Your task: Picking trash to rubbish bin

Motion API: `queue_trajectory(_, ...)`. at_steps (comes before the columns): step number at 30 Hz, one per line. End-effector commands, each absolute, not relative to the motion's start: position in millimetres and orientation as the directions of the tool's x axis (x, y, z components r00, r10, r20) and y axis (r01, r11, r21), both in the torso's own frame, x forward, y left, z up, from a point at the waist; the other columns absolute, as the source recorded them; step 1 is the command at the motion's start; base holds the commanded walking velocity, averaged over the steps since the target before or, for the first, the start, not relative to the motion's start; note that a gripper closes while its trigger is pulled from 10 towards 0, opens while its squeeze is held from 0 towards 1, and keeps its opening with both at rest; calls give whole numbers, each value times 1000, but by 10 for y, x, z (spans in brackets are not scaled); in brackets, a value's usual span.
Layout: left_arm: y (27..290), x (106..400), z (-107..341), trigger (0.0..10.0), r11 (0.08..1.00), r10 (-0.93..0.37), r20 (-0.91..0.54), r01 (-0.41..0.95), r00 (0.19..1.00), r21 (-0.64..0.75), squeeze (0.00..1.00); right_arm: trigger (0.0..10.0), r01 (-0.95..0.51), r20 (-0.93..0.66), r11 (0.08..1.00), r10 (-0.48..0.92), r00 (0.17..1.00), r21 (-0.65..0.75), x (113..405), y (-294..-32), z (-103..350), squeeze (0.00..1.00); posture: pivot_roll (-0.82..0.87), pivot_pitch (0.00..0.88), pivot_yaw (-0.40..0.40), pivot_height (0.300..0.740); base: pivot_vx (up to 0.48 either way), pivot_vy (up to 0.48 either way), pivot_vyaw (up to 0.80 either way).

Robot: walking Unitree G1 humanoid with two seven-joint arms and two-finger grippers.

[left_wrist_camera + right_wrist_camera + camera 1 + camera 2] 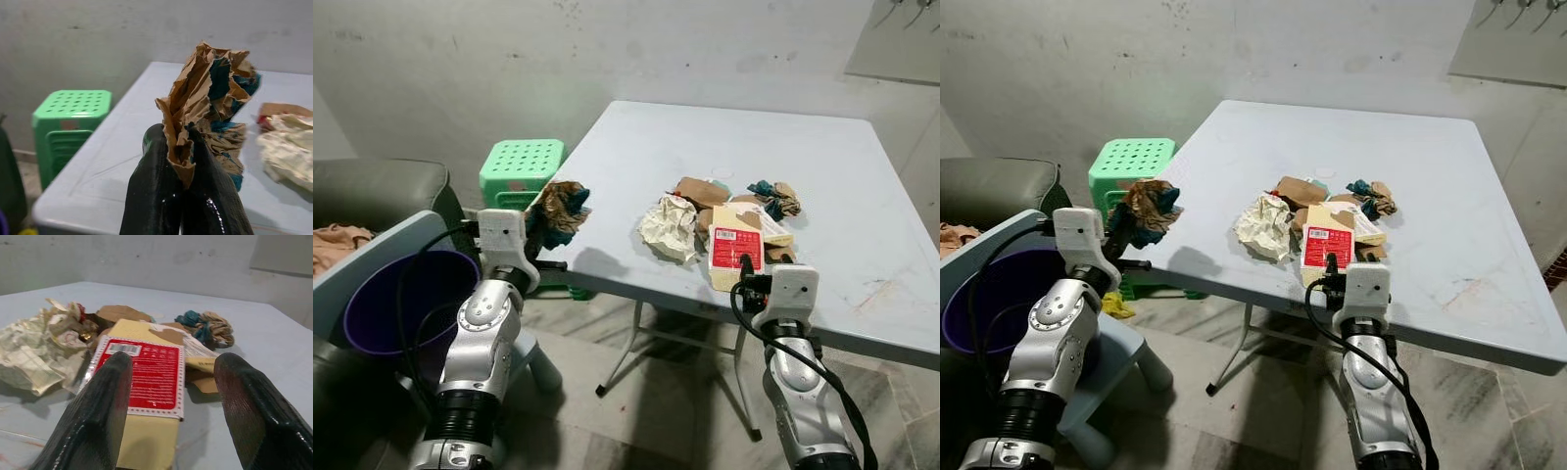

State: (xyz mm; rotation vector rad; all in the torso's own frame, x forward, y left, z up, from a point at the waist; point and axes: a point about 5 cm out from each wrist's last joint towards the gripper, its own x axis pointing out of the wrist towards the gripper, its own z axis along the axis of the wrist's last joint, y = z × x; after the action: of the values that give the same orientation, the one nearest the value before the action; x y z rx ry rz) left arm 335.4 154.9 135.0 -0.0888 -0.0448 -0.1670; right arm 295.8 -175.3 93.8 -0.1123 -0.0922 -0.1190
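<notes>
My left gripper [183, 147] is shut on a crumpled brown-and-teal paper wad [558, 211], held up at the table's left corner, beside the purple rubbish bin [403, 299] at my lower left. My right gripper [168, 396] stands open at the table's near edge, its fingers [105, 406] close to a yellow packet with a red label [736, 249]. On the grey table [636, 147] lie a crumpled white paper [670, 227], brown scraps [698, 190] and a second teal-and-brown wad [773, 199].
A green plastic stool [521, 166] stands by the table's left side. A grey sofa [372, 191] with a cloth on it sits behind the bin. A light blue seat edge [372, 257] runs beside the bin. A yellow scrap [1116, 305] lies on the tiled floor.
</notes>
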Motion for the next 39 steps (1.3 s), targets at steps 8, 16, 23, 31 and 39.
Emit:
queue_trajectory(8,1617,3369,1355,10000,988,-126,50,130,991,-81,0,10000,110,121,987,-96,988,-118,3009,-1749,1030,0,-50,0,3,740,0,0,0)
queue_trajectory(16,1530,3307,1282,10000,987,-136,41,139,990,-84,0,10000,97,128,988,-82,988,-117,3072,-1709,1063,0,-24,0,-6,740,0,0,0)
queue_trajectory(23,1340,3232,1172,10000,982,-179,20,180,984,-63,0,10000,73,128,990,-58,990,-117,3079,-1649,1063,0,-6,0,-22,740,0,0,0)
queue_trajectory(31,1321,3234,1198,10000,981,-181,34,183,983,-66,0,10000,71,131,990,-55,990,-120,3079,-1659,1071,0,-1,0,-29,740,0,0,0)
queue_trajectory(39,1505,3287,1244,10000,988,-144,43,146,989,-58,0,10000,54,125,988,-35,992,-144,3069,-1664,1073,0,-3,0,-41,740,0,0,300)
